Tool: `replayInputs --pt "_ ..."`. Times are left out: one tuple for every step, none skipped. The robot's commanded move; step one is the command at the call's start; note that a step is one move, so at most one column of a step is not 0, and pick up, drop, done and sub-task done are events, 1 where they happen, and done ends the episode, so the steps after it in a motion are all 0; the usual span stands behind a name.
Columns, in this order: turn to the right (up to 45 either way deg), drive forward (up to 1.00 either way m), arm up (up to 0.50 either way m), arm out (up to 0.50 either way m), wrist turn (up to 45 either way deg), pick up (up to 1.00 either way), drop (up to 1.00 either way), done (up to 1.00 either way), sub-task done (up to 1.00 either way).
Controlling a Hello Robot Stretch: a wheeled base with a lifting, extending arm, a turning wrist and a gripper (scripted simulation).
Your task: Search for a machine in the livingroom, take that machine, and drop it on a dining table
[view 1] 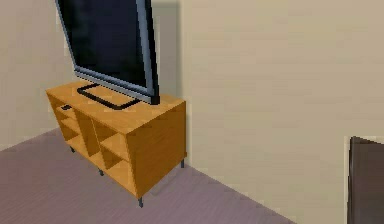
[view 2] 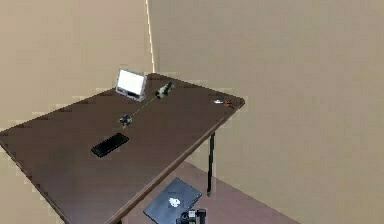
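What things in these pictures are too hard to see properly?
- Arm side view: the small blobs on the dark table are too tiny to name.
- Forward view: the right edge cuts off a dark object.
- Arm side view: the gripper sits at the bottom edge; whether it holds anything cannot be told.

tv [view 1: 110, 45] on stand [view 1: 150, 135], sm screen [view 2: 131, 83] at far end of tbl [view 2: 60, 140]

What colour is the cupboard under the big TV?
Orange-brown, like light wood. The open-shelved wooden TV stand shows best in the forward view.
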Motion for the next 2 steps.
replayInputs --pt "0.0 0.0 0.0 0.0 45.0 0.0 0.0 0.0 0.0" --pt "0.0 0.0 0.0 0.0 45.0 0.0 0.0 0.0 0.0"
